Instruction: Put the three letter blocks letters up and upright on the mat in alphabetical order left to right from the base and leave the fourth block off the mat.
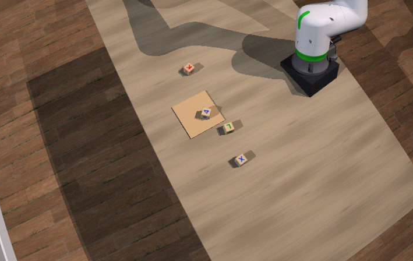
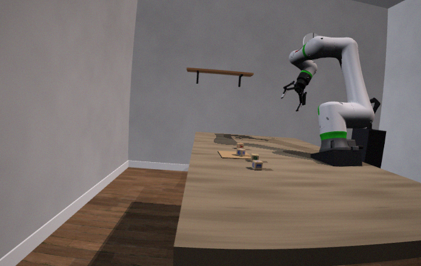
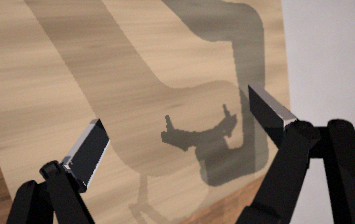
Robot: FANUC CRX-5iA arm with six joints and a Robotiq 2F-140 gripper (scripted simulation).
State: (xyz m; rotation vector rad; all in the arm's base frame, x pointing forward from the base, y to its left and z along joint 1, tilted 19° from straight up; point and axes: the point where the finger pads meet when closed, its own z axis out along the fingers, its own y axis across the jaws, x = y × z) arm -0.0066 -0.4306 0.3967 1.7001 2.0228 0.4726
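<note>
High above the table [image 2: 304, 205], my tool [image 2: 290, 96] hung with its fingers spread wide, gripping nothing. Below, the mat [image 1: 185, 113] lay flat with the block marked 4 [image 1: 205, 112] on it. My L block [image 1: 228, 127] sat just off the mat's edge, the blue X block [image 1: 240, 159] farther out, and the red-lettered block [image 1: 188, 68] well apart on the mat's other side.

Tan mat [image 1: 186, 113] flat on worktop [image 1: 299, 168], carrying block "4" [image 1: 205, 112]; blocks "L" [image 1: 228, 127], blue "X" [image 1: 240, 159], red "K" [image 1: 189, 68] lie off it.
</note>
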